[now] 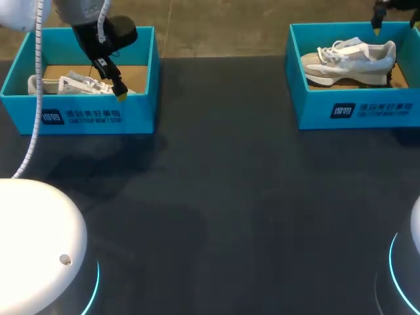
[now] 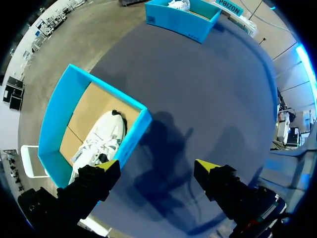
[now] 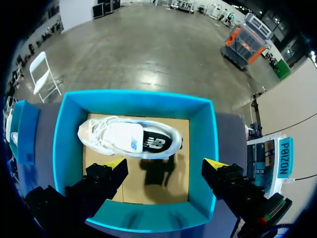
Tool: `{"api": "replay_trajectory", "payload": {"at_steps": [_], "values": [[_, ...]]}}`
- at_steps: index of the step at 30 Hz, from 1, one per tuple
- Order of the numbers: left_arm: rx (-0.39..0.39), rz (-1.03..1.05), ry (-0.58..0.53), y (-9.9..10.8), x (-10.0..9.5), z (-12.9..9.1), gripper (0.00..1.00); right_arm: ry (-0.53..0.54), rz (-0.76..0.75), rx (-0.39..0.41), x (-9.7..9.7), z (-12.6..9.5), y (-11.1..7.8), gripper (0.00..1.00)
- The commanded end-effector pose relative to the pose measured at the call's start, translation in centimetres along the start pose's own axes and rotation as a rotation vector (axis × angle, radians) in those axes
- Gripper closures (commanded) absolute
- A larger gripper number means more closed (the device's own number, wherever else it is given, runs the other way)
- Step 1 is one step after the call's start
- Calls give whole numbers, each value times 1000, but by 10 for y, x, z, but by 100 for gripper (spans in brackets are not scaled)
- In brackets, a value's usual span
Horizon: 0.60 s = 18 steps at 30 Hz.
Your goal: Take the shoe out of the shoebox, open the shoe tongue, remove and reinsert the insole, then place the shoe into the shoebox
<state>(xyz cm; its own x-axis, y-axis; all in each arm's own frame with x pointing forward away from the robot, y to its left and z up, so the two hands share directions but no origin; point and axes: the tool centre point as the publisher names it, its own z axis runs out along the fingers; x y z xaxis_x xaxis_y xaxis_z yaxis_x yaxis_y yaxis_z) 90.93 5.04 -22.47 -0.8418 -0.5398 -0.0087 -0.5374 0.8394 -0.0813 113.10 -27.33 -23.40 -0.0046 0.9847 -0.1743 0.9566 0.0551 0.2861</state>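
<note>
Two blue shoeboxes stand at the table's far edge. The left shoebox (image 1: 79, 115) holds a white shoe (image 1: 69, 84) (image 2: 101, 139). My left gripper (image 2: 157, 167) hangs open above this box's near wall, one yellow fingertip (image 1: 121, 94) over the rim, nothing between its fingers. The right shoebox (image 1: 354, 108) (image 3: 133, 96) holds a pale grey-and-white shoe (image 1: 351, 60) (image 3: 129, 139) standing upright on the cardboard floor. My right gripper (image 3: 165, 163) is open, high over that box with the shoe just ahead of its fingers. In the head view both of its fingertips (image 1: 377, 29) show.
Dark tabletop (image 1: 223, 197) stretches between and in front of the boxes. My arms' white bases (image 1: 36, 243) sit at the near corners. In the left wrist view the other shoebox (image 2: 181, 17) is far across the table.
</note>
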Motion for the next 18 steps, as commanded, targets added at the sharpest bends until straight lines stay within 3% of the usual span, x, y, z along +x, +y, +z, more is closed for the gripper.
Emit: {"api": "replay_trajectory", "payload": {"at_steps": [1, 5, 12, 18], "values": [[1, 1, -2, 1, 1, 0, 0, -2, -1, 20, 1, 0, 4, 0], [1, 1, -2, 1, 1, 0, 0, -2, -1, 20, 1, 0, 4, 0], [1, 1, -2, 1, 1, 0, 0, -38, 276, 131, -18, 37, 6, 0], [1, 1, -2, 1, 1, 0, 0, -46, 343, 176, -20, 58, 14, 0]]}}
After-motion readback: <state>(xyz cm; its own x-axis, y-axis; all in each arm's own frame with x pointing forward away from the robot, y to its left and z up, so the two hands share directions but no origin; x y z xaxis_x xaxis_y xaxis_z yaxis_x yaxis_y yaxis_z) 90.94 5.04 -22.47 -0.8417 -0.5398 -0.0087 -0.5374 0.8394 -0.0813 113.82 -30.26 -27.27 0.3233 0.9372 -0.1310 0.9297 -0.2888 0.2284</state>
